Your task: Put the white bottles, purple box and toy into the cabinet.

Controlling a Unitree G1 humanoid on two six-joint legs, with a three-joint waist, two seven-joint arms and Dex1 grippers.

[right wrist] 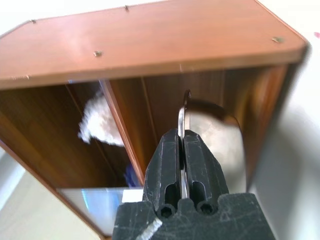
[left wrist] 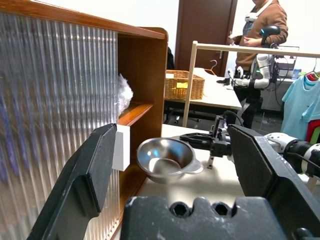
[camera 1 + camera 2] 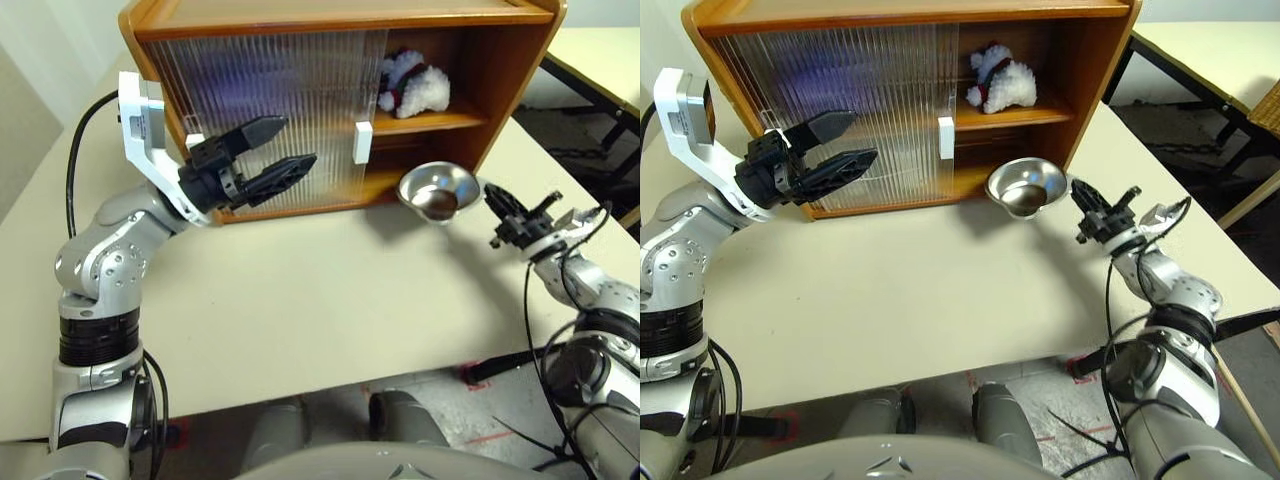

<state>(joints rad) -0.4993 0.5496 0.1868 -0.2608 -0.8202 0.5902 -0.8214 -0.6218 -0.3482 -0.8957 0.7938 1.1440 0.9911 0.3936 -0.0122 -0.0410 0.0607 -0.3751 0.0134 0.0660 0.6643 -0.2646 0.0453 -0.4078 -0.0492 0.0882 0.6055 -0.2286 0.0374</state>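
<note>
The wooden cabinet [image 3: 300,20] stands at the back of the table, its ribbed sliding door [image 3: 270,110] covering the left side. The fluffy white toy [image 3: 415,85] lies on the upper shelf in the uncovered right part. A purple blur [image 3: 235,75] shows through the door; whether it is the purple box I cannot tell. The white bottles are hidden. My left gripper [image 3: 298,140] hangs open in front of the door, empty. My right gripper [image 3: 492,195] is shut on the rim of a shiny steel bowl [image 3: 440,190], held just off the table by the cabinet's lower right opening.
A white handle [image 3: 362,141] sits on the door's right edge. The beige table [image 3: 300,300] stretches in front of the cabinet. Another table [image 3: 600,60] stands to the right. In the left wrist view a wicker basket [image 2: 184,85] and a person [image 2: 260,30] are behind.
</note>
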